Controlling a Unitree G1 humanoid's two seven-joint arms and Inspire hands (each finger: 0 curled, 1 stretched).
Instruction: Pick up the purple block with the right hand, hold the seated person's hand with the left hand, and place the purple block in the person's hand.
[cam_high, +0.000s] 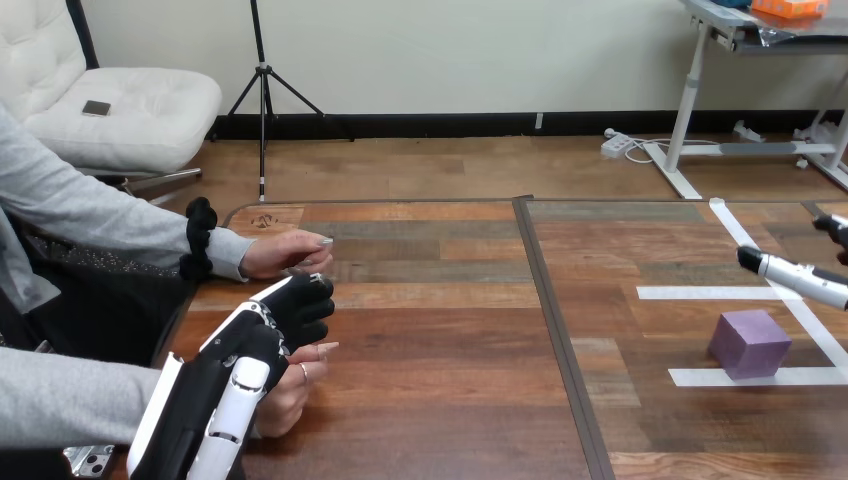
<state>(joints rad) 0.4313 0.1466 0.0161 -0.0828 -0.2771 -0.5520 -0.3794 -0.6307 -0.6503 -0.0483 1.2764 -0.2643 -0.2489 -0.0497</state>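
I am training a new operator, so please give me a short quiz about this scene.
1. True or false: the right hand holds the purple block.
2. What does the left hand lie over? A) the person's nearer hand B) the block C) a cup
3. Fill in: the block rests on the ___.
Key: 1 false, they are apart; 2 A; 3 table.

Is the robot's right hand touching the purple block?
Apart. In the head view, the right robot hand is beyond the purple block, and a strip of bare table shows between them.
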